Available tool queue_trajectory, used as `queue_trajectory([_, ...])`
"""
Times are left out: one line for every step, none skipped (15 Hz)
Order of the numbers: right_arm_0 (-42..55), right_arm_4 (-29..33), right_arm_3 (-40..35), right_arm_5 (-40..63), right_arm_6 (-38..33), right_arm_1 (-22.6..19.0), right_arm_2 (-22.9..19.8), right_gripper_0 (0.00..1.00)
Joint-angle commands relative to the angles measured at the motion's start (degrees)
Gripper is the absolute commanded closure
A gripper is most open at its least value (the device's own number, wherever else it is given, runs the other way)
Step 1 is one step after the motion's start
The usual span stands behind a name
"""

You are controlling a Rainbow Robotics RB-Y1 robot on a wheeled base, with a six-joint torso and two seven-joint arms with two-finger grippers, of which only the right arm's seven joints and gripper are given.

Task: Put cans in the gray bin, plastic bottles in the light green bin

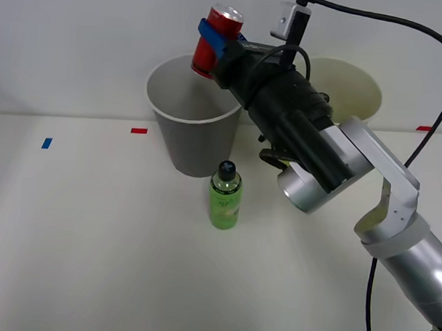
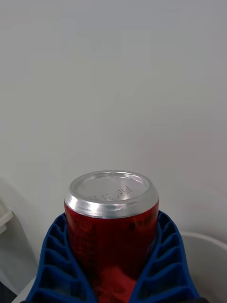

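My right gripper is shut on the red can, holding it tilted in the air just above the far right rim of the gray bin. In the wrist view the can stands between the blue ribbed fingers, its silver end facing up. The green plastic bottle with a black cap stands upright on the table, right in front of the gray bin. The light green bin shows behind my arm at the back right, mostly hidden by it.
Small red tape marks and a blue tape mark lie on the white table. A black cable loops from the wrist camera above my arm. A white wall stands behind the bins.
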Motion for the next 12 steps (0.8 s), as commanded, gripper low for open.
queue_trajectory([-3.4,0.0,4.5,-0.2,0.1,1.0,1.9,1.0])
queue_trajectory([-4.6,0.1,5.7,-0.2,0.1,1.1,2.3,1.0])
queue_trajectory([-6.3,0.0,7.6,-0.2,-0.2,0.9,3.4,1.0])
queue_trajectory([-7.6,0.0,9.3,-0.5,-0.2,0.8,3.9,1.0])
queue_trajectory([-8.0,0.1,10.4,-1.5,-0.4,0.7,4.1,1.0])
queue_trajectory([-8.4,0.0,11.8,-3.4,-0.6,0.1,4.3,1.0])
queue_trajectory([-8.3,0.0,12.0,-4.7,-0.6,-0.5,4.3,1.0])
queue_trajectory([-8.3,0.0,12.0,-5.3,-0.6,-0.8,4.3,1.0])
queue_trajectory([-8.3,0.0,12.0,-5.5,-0.6,-1.0,4.3,1.0])
queue_trajectory([-8.3,0.0,12.0,-6.1,-0.6,-1.3,4.3,1.0])
queue_trajectory([-8.3,0.0,12.0,-6.7,-0.6,-1.6,4.3,1.0])
queue_trajectory([-8.3,0.0,12.0,-6.9,-0.6,-1.9,4.6,1.0])
